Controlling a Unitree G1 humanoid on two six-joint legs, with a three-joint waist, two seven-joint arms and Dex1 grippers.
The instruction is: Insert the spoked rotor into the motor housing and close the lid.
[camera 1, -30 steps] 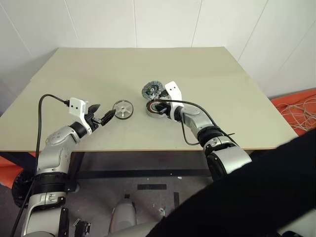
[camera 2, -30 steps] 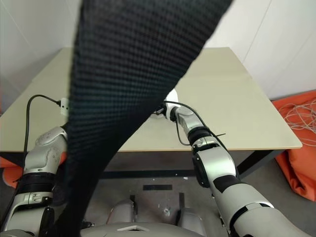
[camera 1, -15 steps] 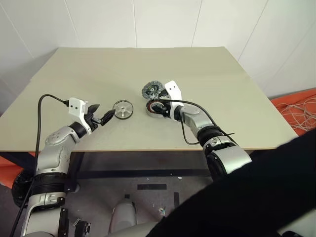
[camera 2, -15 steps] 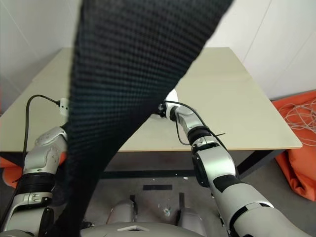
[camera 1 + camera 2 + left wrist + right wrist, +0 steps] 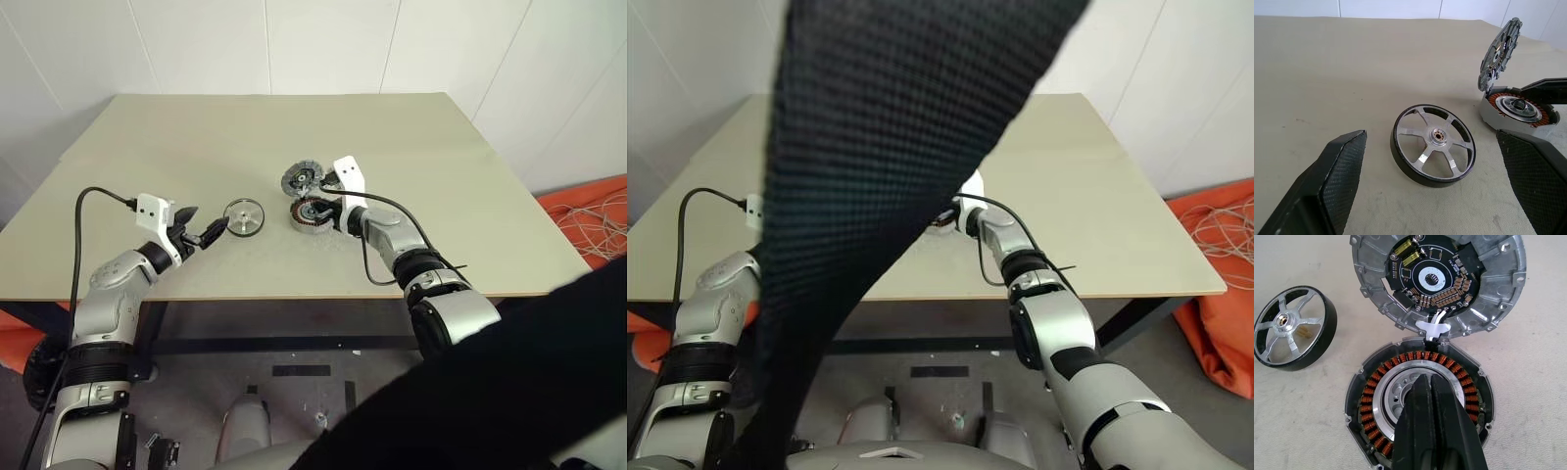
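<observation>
The spoked rotor (image 5: 1432,145), a silver wheel with a dark rim, lies flat on the table. My left gripper (image 5: 217,229) hovers just short of it, level and open, with its fingers (image 5: 1339,171) wide on either side of the rotor and apart from it. The motor housing (image 5: 1376,387) sits beside the rotor, its ring of copper windings showing. The lid (image 5: 1437,279) stands open at the housing's far edge, its circuit board facing me. My right gripper (image 5: 1430,382) is shut, empty, with its tips over the housing's silver hub.
The beige table (image 5: 441,147) has bare surface all round the parts. Orange fabric and coiled cable (image 5: 598,220) lie on the floor to the right. A dark mesh sheet (image 5: 901,127) blocks much of the right eye view.
The right gripper's fingers now cover less of the housing than a second ago. The left arm, rotor and lid have not moved.
</observation>
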